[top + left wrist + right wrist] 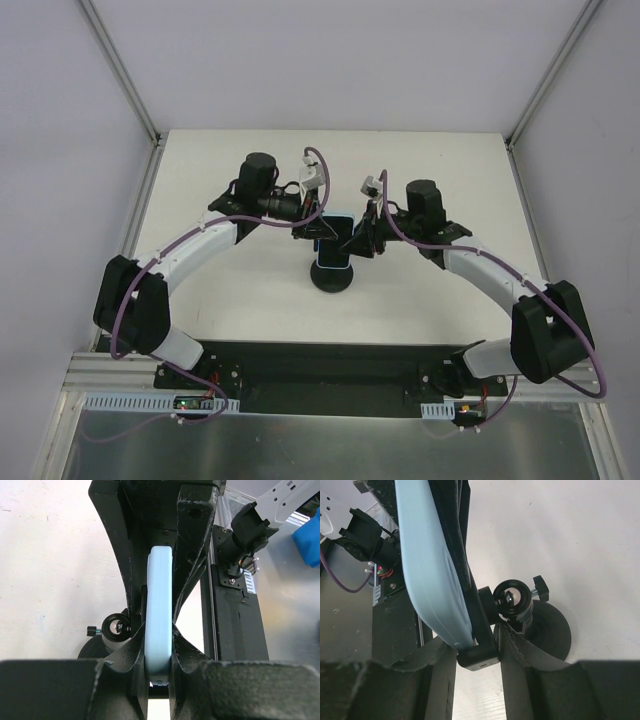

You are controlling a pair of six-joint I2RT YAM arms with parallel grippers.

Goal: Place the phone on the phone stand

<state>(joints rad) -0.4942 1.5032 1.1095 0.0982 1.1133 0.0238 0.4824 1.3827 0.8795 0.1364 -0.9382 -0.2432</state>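
The phone [335, 240], with its pale blue case, stands upright in the cradle of the black phone stand [332, 279] at the table's middle. My left gripper [318, 232] comes in from the left and is shut on the phone's edge; in the left wrist view the blue case [159, 605] sits pinched between both fingers [125, 665]. My right gripper [358, 238] comes in from the right. Its fingers close around the stand's cradle [479, 655] and the phone's side edge. The stand's ball joint [512, 599] and disc base [552, 630] show just behind.
A black mounting plate [320, 365] and a metal rail [300, 430] run along the near edge. Grey frame posts [120, 70] stand at the table's back corners. A blue object [307, 537] lies on the metal surface by the arm bases.
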